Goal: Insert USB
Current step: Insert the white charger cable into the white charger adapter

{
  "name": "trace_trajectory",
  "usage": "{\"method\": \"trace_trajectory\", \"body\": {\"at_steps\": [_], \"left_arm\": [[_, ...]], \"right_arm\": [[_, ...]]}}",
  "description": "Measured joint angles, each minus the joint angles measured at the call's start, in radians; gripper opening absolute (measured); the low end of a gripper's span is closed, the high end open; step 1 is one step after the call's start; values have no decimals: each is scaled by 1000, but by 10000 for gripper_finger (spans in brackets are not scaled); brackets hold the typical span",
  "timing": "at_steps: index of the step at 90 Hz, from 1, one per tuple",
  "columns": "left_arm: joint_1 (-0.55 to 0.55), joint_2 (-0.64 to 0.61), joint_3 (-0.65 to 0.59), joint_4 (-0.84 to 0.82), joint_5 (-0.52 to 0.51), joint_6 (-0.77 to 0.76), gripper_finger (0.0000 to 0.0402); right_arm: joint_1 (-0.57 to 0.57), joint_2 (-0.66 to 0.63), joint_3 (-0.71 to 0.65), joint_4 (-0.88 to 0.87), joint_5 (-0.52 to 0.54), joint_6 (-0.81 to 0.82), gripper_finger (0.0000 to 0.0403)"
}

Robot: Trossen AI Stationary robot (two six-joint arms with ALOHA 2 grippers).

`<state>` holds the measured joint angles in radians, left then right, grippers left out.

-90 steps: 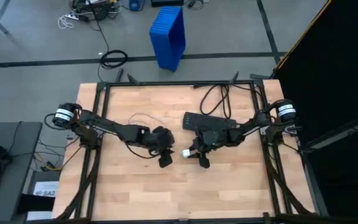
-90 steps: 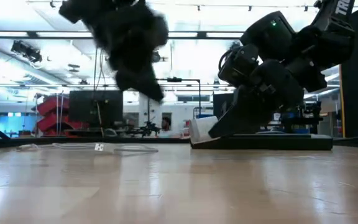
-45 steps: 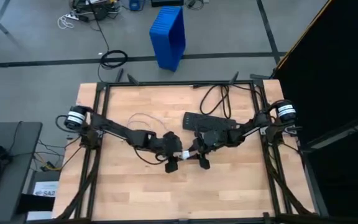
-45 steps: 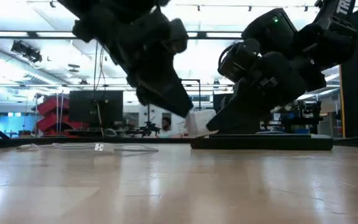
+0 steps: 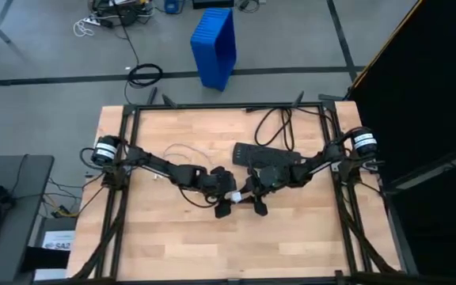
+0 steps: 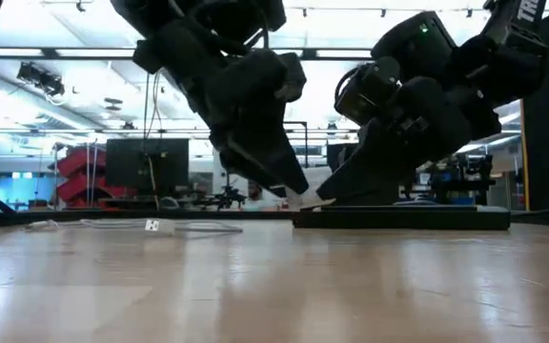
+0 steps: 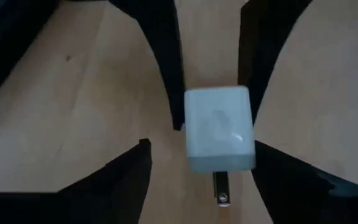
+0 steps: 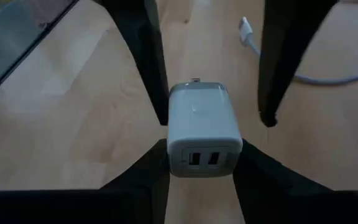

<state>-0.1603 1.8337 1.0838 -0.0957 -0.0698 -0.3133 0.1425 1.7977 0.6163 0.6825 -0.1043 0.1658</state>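
Your right gripper (image 8: 199, 163) pinches a white charger (image 8: 202, 129) near mid-table, its two USB ports facing the right wrist camera and its prongs pointing away. Your left gripper (image 7: 197, 168) meets it from the other side, fingers (image 7: 157, 62) spread around the charger; whether they touch it you cannot tell. The USB (image 8: 246, 28) lies loose on the table (image 5: 291, 245) beyond the charger, its thin white cable trailing left of both grippers, apart from them. The black power strip (image 5: 261, 151) sits just behind the right gripper.
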Motion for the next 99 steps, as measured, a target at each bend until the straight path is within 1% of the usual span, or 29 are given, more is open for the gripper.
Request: {"method": "trace_trajectory", "body": {"at_steps": [12,24,54,61,72,80,93,99], "left_arm": [[-1,6,1,10,4,0,194],[1,6,1,45,3,13,173],[1,6,1,44,4,15,170],[1,6,1,33,4,29,159],[2,4,1,21,4,63,126],[2,4,1,26,2,72,124],[0,4,1,26,-28,85,124],[-1,4,0,15,-74,107,124]], "right_arm": [[0,0,0,2,2,0,119],[0,0,0,3,2,0,118],[1,0,0,3,1,0,121],[1,0,0,3,3,0,121],[0,0,0,5,7,-3,121],[1,0,0,12,3,-3,122],[0,0,-1,16,8,-4,131],[1,0,-1,20,53,-17,135]]}}
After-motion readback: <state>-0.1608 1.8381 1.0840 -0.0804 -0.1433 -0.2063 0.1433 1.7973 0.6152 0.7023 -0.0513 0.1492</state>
